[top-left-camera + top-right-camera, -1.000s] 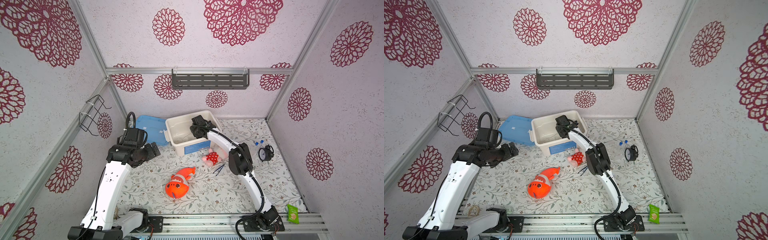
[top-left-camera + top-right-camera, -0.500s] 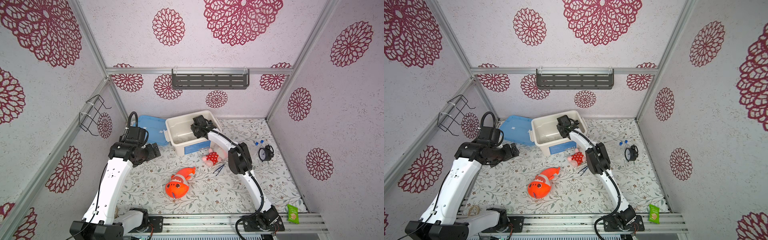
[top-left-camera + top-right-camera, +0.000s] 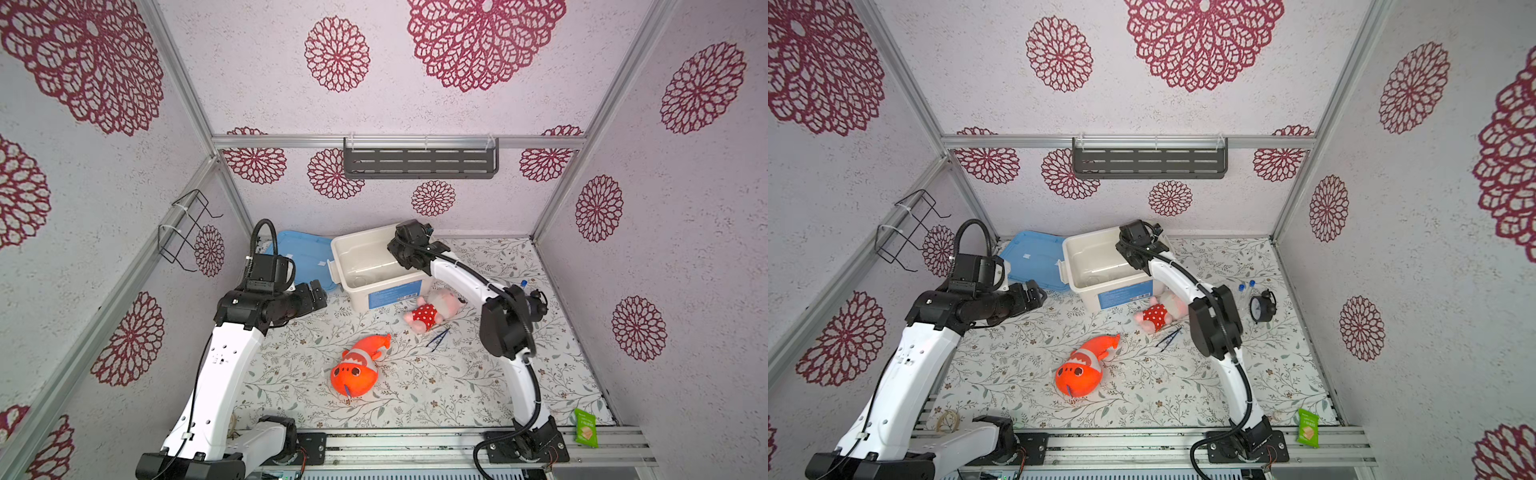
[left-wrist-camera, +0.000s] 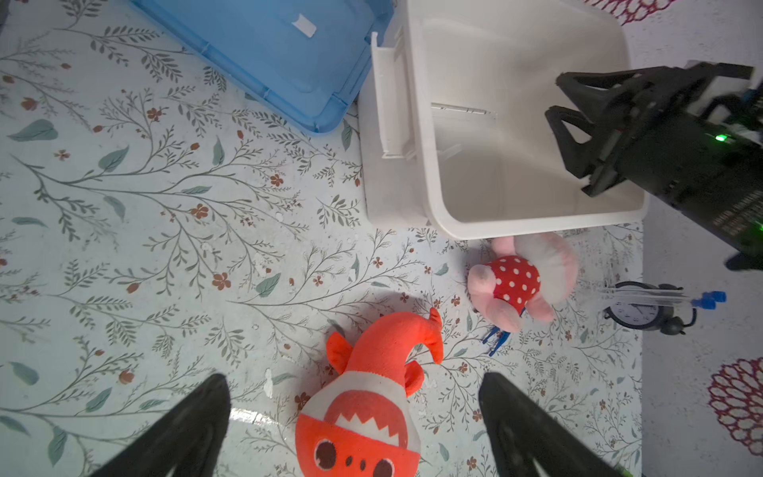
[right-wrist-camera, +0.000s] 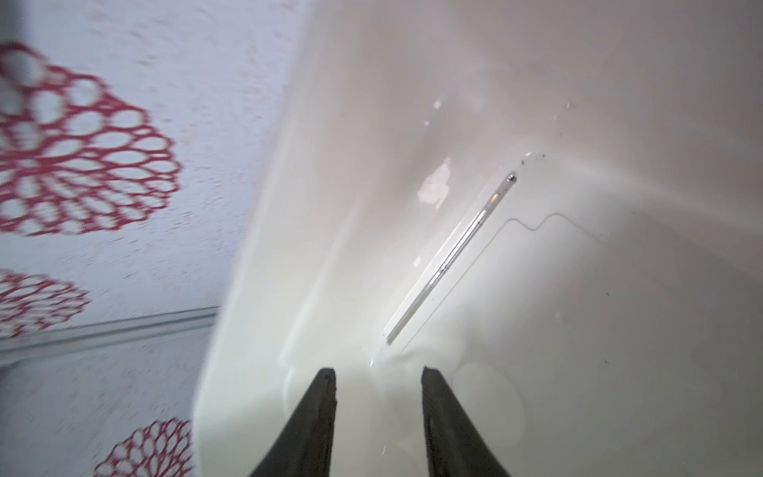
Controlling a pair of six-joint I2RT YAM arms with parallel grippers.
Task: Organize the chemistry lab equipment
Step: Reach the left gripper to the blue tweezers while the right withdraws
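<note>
The right gripper (image 5: 378, 371) is held inside the open white plastic bin (image 3: 390, 295) at the far middle of the table. Its jaws are parted with nothing between them. A slim silvery rod (image 5: 450, 256) is seen lying flat on the bin floor just beyond the fingertips. The left gripper (image 4: 353, 378) is poised above the floral mat (image 3: 457, 395), jaws spread wide and empty.

If the right arm is withdrawn carelessly, the light, thin-walled bin could be caught at its rim and dragged or tipped, and the smooth round rod would then roll. The dark blue tweezers (image 3: 438, 338) are left on the mat just in front of the pink plush doll in a red dotted dress (image 3: 432, 311). They are thin and flat, so a pinch could slip or snag the soft doll. The two clear blue-capped tubes (image 4: 660, 296), laid at the right beside a black alarm clock (image 3: 1260, 306), are slick cylinders — easily rolled away by a glancing touch.
</note>
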